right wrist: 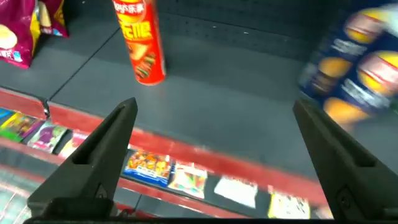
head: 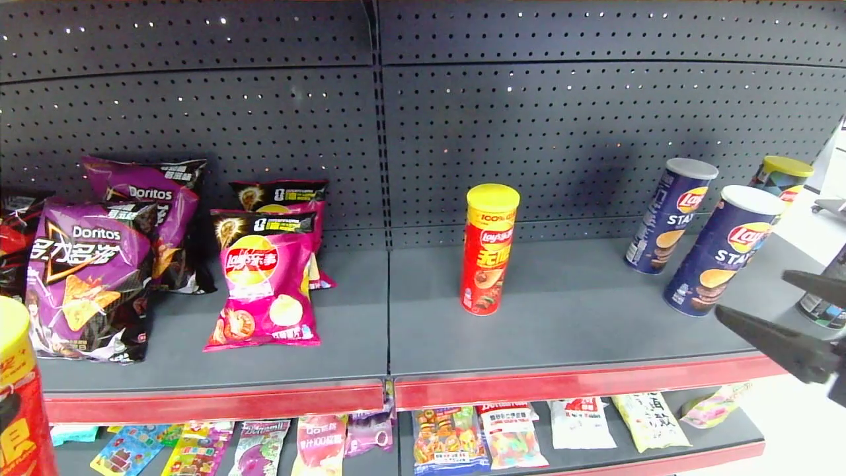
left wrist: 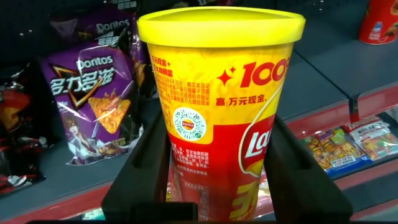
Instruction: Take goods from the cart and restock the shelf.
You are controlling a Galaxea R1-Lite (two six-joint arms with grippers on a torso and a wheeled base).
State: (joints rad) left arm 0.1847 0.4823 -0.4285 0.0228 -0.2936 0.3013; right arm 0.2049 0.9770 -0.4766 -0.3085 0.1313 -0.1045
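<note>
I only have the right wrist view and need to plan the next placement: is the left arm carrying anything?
Observer: Yes. The left gripper is shut on a red can with a yellow lid.
Operator: Does it match the can standing on the shelf?
Observer: It seems to; the shelf can has a yellow lid too.
Operator: What sits towards the far left of that level?
Observer: A group of purple chip bags, propped upright, left of the pink bags.
</note>
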